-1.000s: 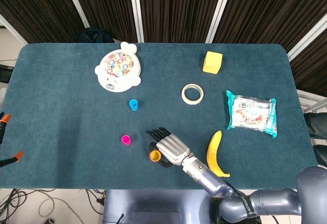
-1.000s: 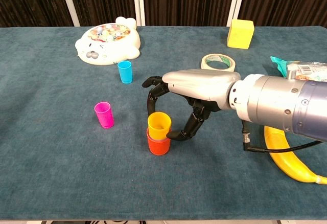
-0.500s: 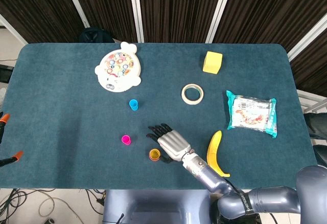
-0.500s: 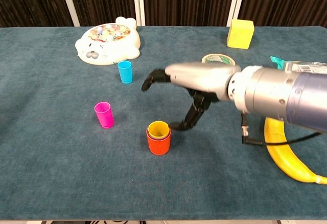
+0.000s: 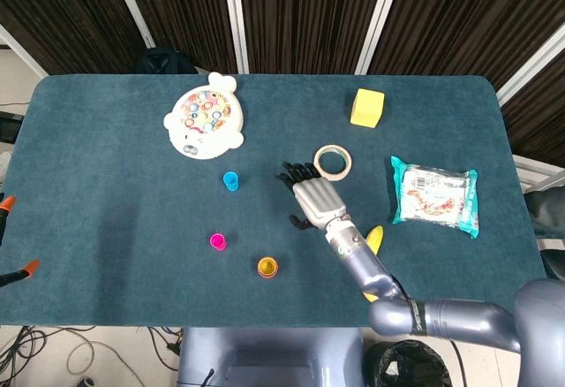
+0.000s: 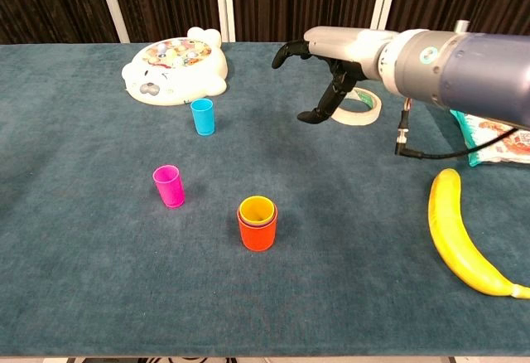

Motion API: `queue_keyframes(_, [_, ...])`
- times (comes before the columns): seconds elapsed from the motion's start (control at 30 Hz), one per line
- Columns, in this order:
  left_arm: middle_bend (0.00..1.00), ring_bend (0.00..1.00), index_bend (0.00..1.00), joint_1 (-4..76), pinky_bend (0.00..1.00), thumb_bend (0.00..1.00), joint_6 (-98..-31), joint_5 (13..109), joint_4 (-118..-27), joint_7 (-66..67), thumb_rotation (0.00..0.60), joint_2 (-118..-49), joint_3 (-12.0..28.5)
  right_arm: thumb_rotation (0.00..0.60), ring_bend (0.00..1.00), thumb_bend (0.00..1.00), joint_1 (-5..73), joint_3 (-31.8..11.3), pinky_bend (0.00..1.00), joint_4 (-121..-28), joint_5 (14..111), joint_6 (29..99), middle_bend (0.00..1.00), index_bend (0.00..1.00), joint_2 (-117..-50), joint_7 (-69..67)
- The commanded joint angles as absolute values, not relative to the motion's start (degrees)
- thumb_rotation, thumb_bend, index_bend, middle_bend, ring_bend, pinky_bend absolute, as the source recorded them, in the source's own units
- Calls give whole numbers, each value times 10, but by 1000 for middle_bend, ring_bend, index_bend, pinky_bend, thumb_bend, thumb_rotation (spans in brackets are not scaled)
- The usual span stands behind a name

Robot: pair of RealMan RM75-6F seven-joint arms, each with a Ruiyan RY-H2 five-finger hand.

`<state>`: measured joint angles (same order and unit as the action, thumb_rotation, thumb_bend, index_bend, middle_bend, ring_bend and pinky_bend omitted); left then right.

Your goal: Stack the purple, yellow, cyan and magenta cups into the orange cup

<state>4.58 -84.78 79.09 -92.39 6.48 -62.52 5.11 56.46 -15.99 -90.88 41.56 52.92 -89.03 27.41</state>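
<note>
Well apart, orange cup, right hand's fingers

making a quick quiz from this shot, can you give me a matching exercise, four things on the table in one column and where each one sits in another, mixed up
Things:
1. yellow cup
2. cyan cup
3. magenta cup
4. banana

Places:
A. alone on the cloth, left of the orange cup
B. near the table's front right corner
C. nested inside the orange cup
D. just in front of the seal-shaped toy

Pairs: 1-C, 2-D, 3-A, 4-B
</note>
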Motion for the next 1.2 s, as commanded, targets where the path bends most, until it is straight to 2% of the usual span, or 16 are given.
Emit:
queue_keyframes(0.03, [0, 0, 0, 46, 50, 0, -849, 787, -921, 67, 600, -626, 53, 600, 14, 405, 602, -178, 36, -833, 378, 502, 0, 147, -935, 284])
queue_keyframes(0.5, [0, 0, 0, 49, 50, 0, -840, 777, -913, 58, 600, -624, 58, 600, 14, 404, 677, -212, 36, -658, 344, 456, 0, 147, -1063, 267])
queue_keyframes(0.9, [0, 0, 0, 50, 50, 0, -834, 776, -912, 43, 600, -619, 58, 600, 13, 405, 719, -240, 36, -551, 324, 441, 0, 147, -1134, 263])
queue_keyframes(1.2, [0, 0, 0, 49, 50, 0, -835, 776, -912, 39, 600, -617, 58, 600, 13, 405, 739, -257, 36, -495, 312, 427, 0, 202, -1168, 261])
